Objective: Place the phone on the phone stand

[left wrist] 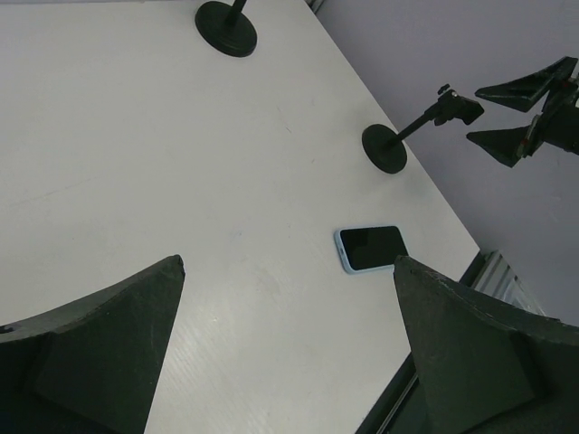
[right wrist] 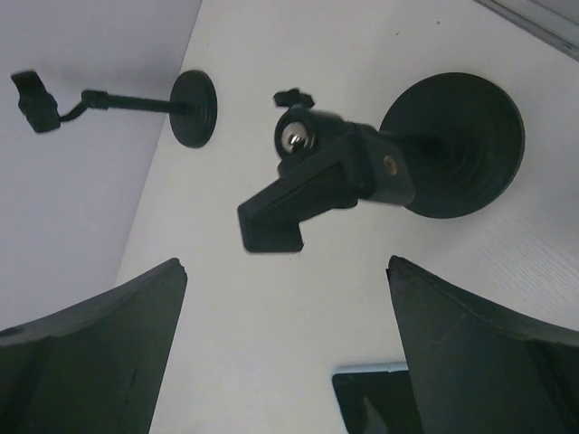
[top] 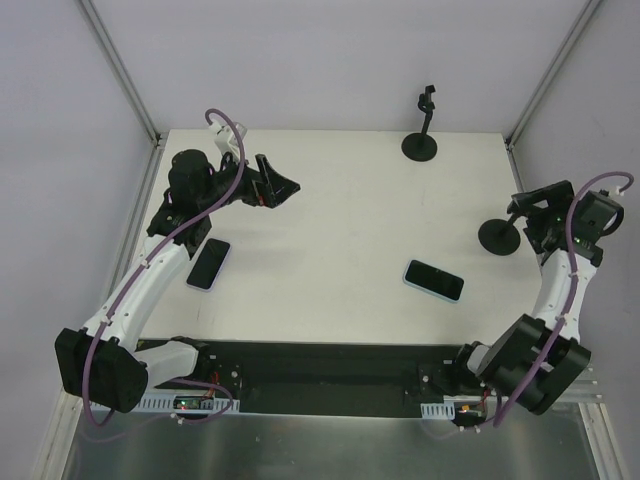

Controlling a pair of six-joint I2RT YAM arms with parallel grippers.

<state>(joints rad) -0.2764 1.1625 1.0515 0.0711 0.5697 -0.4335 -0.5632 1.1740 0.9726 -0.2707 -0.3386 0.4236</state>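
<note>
Right pincer [right wrist: 285,269] and left pincer [left wrist: 289,262] gape wide, empty; the phone [top: 434,280], flat on the tabletop [top: 340,220] near the phone stand [top: 498,237], wants gripping across its long edges.

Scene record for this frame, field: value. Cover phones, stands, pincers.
left phone: flat on table, beside left arm
right phone: flat on table, light blue case
far phone stand: upright at far edge, empty
right phone stand: upright, empty
left pincer: open, empty
right pincer: open, empty, facing right phone stand's clamp
status: no phone on a stand yet
</note>
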